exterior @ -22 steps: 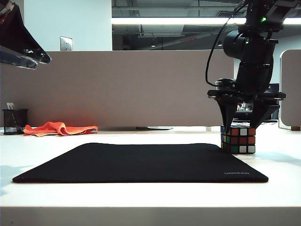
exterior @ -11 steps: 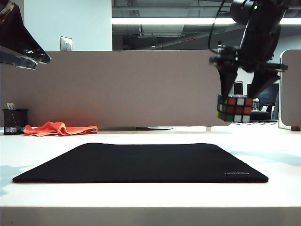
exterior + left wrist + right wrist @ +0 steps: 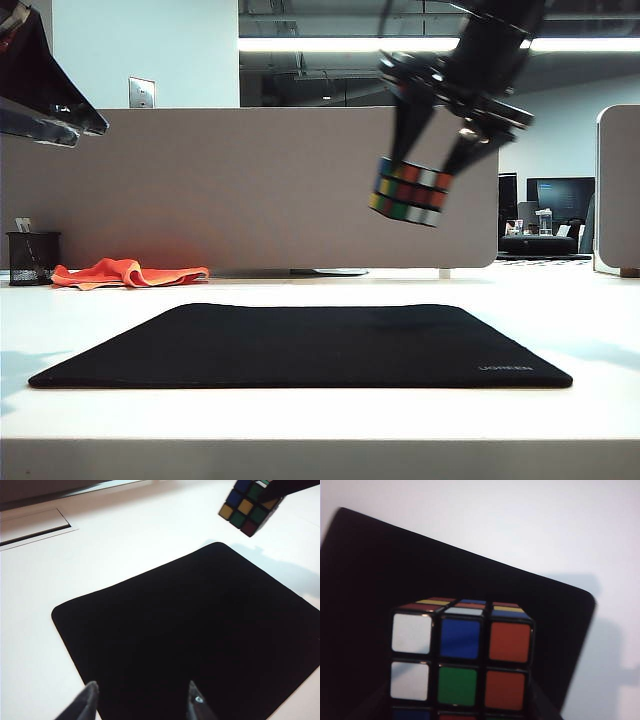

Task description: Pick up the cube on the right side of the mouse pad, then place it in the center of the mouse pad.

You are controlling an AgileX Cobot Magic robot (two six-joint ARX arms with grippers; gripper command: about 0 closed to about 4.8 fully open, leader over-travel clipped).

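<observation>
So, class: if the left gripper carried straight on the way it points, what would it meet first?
Most likely the mouse pad: the left gripper, jaws open and empty, aims at its black surface, though depth is unclear.

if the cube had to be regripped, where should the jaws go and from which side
Judging by the current hold: right gripper has the cube from above, fingers on two opposite flat faces, over the mouse pad. Flat parallel sides suit that; avoid corners. Left gripper hangs open, apart.
</observation>
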